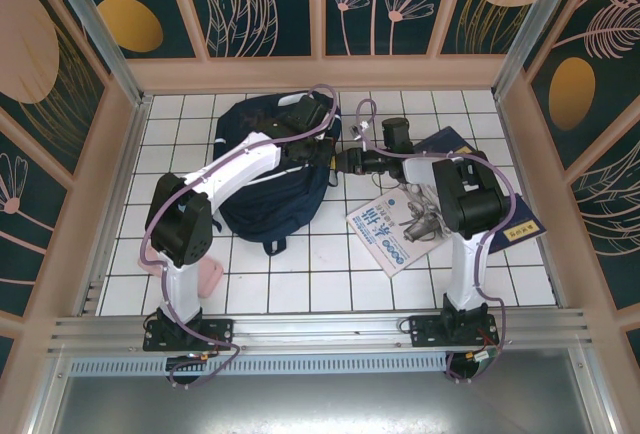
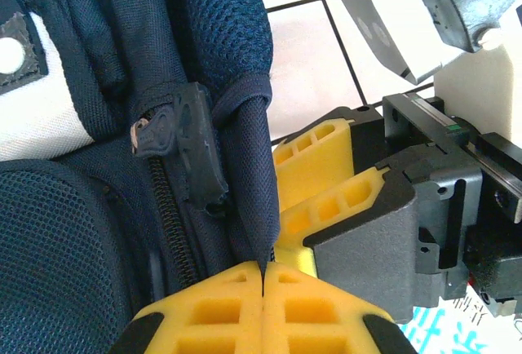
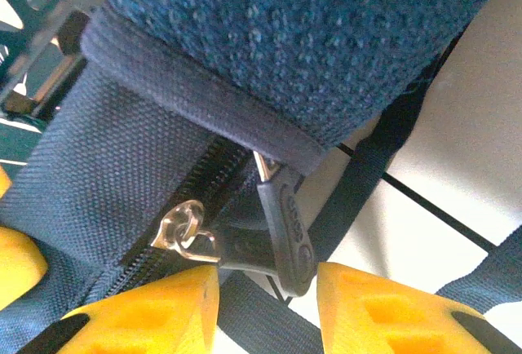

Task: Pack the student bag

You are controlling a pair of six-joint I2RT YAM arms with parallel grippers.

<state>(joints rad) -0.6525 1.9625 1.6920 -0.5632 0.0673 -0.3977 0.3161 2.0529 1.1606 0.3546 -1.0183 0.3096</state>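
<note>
My left gripper [image 2: 263,276] was clamped on a seam edge of the student bag [image 1: 285,209], which lay toward the back-left of the walled, white-tiled table [image 1: 330,279], with bare tiles open in front of it. My right gripper [image 3: 267,289] stood narrowly parted, the black zipper pull [image 3: 285,223] between its fingers, not pinched. One bag, one white booklet [image 1: 393,229], one dark-blue book [image 1: 452,142], one pink object [image 1: 210,276]. The booklet's blue print was unreadable.
</note>
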